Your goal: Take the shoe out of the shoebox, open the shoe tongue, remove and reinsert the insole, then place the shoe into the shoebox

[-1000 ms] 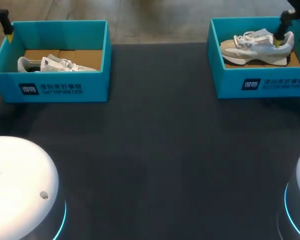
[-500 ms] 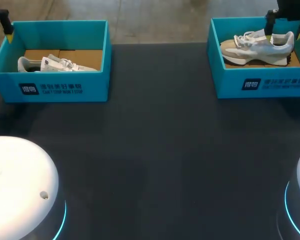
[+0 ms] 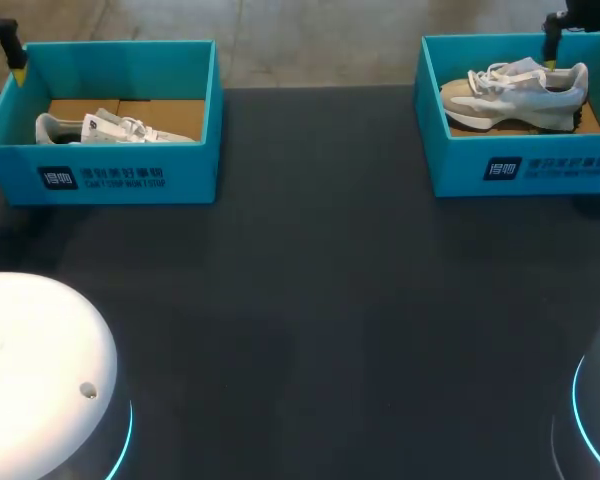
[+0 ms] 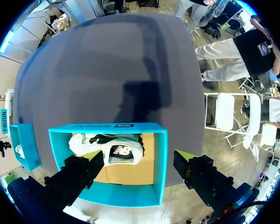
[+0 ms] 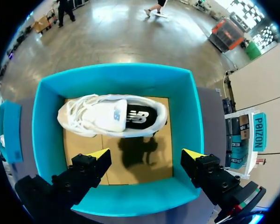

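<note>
While neither shoe is yet lifted, the left claw (image 4: pixel 140 158) hangs spread above the left shoebox (image 4: pixel 161 158), the left shoe (image 4: pixel 107 149) lying near one long wall. The right claw (image 5: pixel 147 154), equally spread, hangs over the right shoebox (image 5: pixel 45 121) and the right shoe (image 5: pixel 112 115). It seems best to drop straight down and pinch the heel collar, clear of laces and walls.

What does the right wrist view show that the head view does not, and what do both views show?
Only the right wrist view: the dark inside of the shoe seen from straight above, a shadow on the cardboard floor, and the two tips of the right pincer standing wide apart.
Clear only in the head view: the left shoebox with a second shoe, and the dark table between the boxes.
Both: the right shoebox with the shoe inside it.
</note>
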`<state>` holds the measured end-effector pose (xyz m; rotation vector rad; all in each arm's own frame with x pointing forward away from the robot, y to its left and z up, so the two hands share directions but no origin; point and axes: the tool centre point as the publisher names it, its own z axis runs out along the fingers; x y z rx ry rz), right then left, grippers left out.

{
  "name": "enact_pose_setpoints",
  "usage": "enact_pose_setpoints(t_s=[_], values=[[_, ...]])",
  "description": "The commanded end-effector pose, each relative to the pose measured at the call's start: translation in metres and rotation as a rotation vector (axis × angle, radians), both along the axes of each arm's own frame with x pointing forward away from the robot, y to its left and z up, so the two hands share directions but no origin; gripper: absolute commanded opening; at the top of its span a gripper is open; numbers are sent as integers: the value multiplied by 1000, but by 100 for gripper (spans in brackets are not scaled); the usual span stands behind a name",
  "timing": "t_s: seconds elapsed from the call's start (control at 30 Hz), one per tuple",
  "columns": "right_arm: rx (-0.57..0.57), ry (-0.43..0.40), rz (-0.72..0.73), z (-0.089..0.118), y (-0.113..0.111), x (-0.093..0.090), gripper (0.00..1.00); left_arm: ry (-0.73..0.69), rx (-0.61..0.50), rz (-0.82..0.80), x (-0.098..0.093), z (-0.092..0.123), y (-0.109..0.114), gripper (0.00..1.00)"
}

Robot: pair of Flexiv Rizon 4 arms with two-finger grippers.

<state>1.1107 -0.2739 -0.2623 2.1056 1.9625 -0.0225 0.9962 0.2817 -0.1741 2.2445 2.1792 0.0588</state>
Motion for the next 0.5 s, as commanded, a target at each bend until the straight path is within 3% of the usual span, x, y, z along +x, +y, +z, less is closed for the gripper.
enact_pose_setpoints(t_s=[0.03,0.5], values=[[-17,27,-9,-8,-5,23,100,-2,3,0,-1,0,0,100],[-49,25,-25,-31,-23,44,100,-2,3,0,-1,0,0,100]])
